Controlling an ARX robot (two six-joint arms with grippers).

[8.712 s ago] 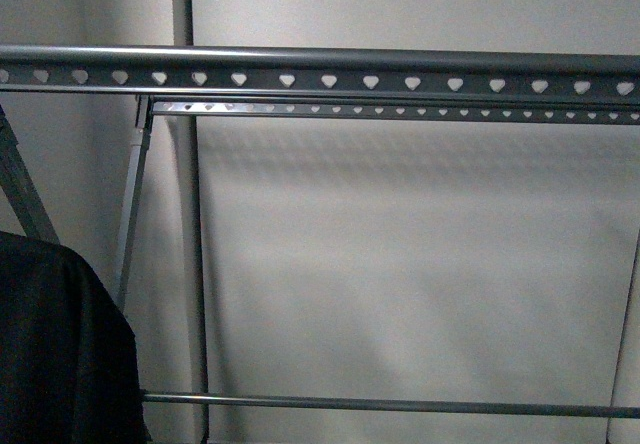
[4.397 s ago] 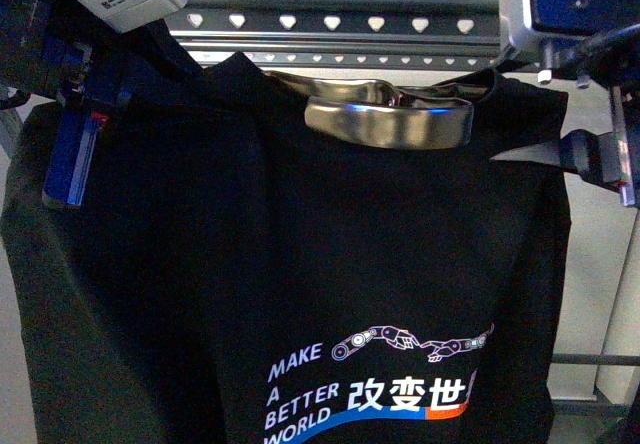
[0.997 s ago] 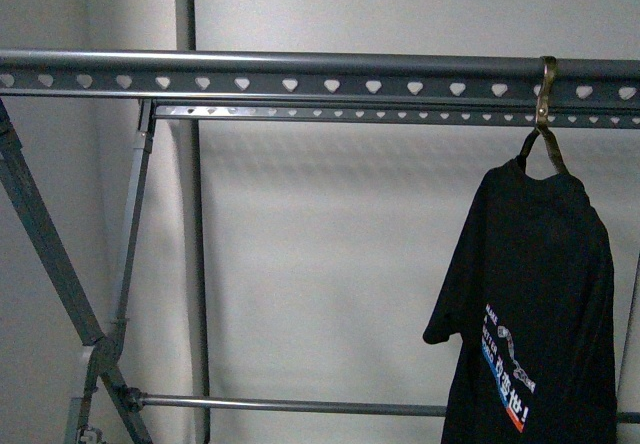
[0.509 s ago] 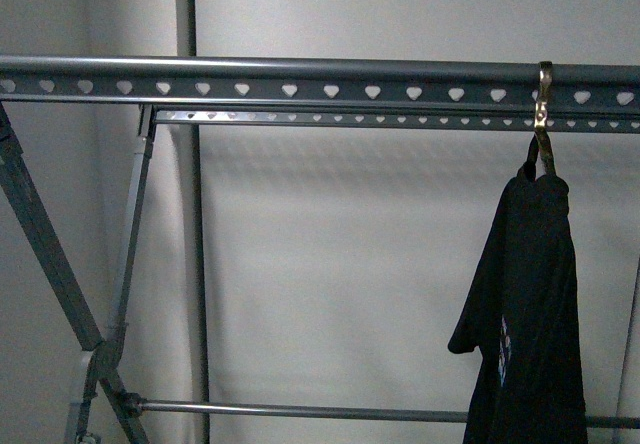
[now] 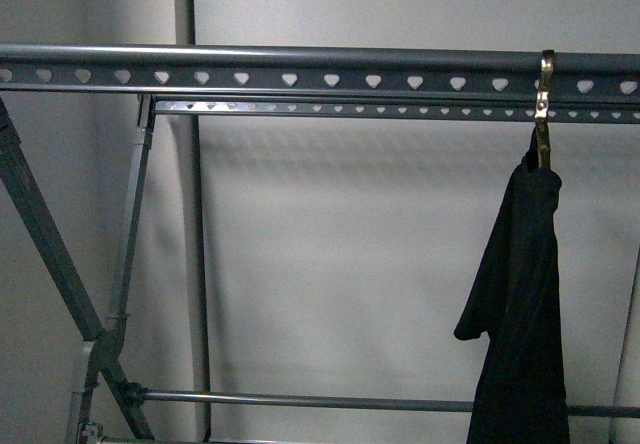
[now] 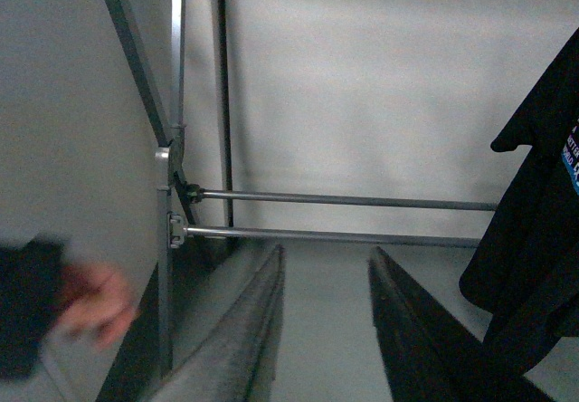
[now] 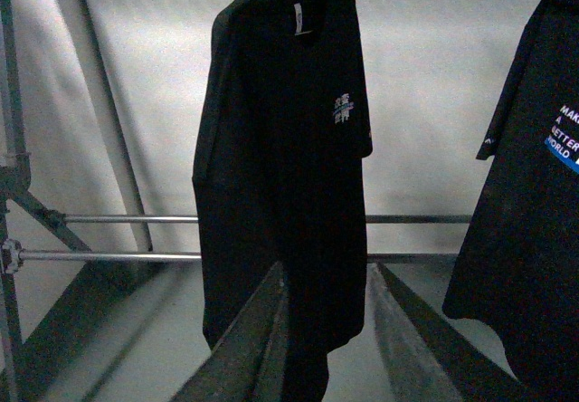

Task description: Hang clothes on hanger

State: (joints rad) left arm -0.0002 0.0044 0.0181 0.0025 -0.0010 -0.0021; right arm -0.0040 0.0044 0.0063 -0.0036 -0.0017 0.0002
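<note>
The grey clothes rack's top rail [image 5: 300, 69] with heart-shaped holes runs across the front view. A black T-shirt [image 5: 525, 304] hangs from it by a brass hook [image 5: 546, 94] at the right, turned edge-on, its print hidden. Neither gripper shows in the front view. My left gripper [image 6: 326, 330] is open and empty, with a black shirt [image 6: 543, 239] apart from it to one side. My right gripper [image 7: 327, 330] is open and empty, below a hanging black shirt [image 7: 285, 148]. Another black shirt with the "MAKE" print [image 7: 534, 194] hangs beside that one.
The rack's slanted strut [image 5: 50, 254] and lower cross tube [image 5: 300, 401] stand at the left and bottom of the front view. A white wall lies behind. A blurred human hand [image 6: 90, 302] shows at the edge of the left wrist view.
Earlier both grippers held the shirt up before the rail. It now hangs free on the hook, and over the last second it has turned from showing its print to edge-on.
</note>
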